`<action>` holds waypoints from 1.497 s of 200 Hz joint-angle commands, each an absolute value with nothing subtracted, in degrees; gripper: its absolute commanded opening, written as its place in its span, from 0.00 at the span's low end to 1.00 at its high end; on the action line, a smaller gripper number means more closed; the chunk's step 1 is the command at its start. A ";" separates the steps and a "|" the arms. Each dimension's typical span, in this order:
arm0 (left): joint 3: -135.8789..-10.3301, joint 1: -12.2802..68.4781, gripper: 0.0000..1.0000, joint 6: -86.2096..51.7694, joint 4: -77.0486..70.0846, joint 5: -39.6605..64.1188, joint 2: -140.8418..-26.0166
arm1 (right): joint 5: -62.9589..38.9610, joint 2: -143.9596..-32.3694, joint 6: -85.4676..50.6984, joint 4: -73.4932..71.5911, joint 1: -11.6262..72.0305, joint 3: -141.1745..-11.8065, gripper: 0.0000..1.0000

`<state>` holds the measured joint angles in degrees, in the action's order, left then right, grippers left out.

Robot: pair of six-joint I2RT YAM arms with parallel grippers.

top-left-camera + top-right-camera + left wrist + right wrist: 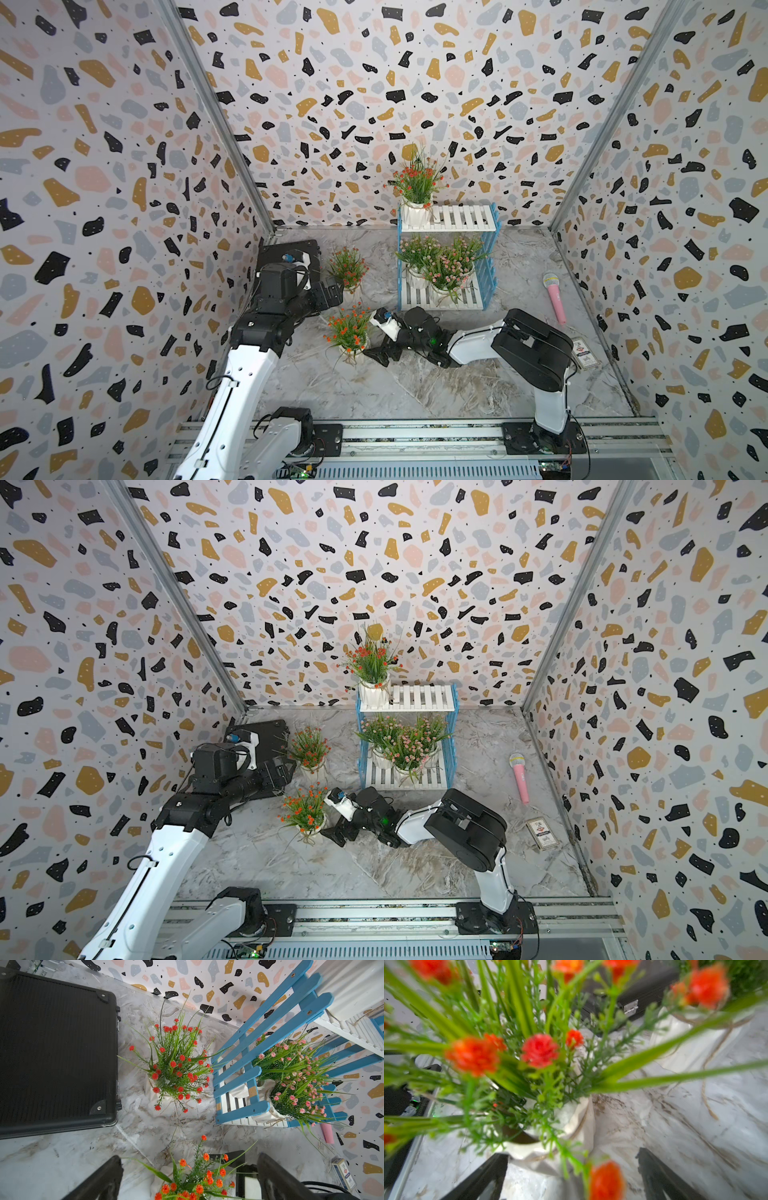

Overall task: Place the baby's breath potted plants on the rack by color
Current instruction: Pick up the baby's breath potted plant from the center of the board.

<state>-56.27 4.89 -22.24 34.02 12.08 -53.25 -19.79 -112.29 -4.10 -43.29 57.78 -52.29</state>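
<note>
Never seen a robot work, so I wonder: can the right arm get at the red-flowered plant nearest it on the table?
Probably yes. The right tool stands open right beside that plant; the pot lies just ahead of the gap, with only the plant's own leaves in between.

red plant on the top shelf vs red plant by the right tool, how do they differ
The top-shelf red plant stands on the rack; the front red plant on the table. The top-shelf red plant is far from the right tool; the front red plant sits at its open mouth. Both upright, red-orange flowers, white pots.
</note>
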 commanded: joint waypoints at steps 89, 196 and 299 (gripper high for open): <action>-53.27 4.56 0.99 -22.68 33.71 12.65 -49.74 | -21.66 -117.78 -2.42 -43.33 62.08 -61.88 1.00; -52.21 4.57 0.99 -23.58 32.96 13.10 -48.58 | -22.43 -125.47 -4.11 -42.12 62.08 -71.87 1.00; -51.64 4.57 0.99 -24.18 32.00 14.04 -48.22 | -20.32 -125.71 -5.34 -44.59 62.11 -72.69 0.80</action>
<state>-52.14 4.89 -23.49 34.30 13.04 -49.15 -21.78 -128.33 -4.10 -42.22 62.17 -74.15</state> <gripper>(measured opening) 0.990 0.925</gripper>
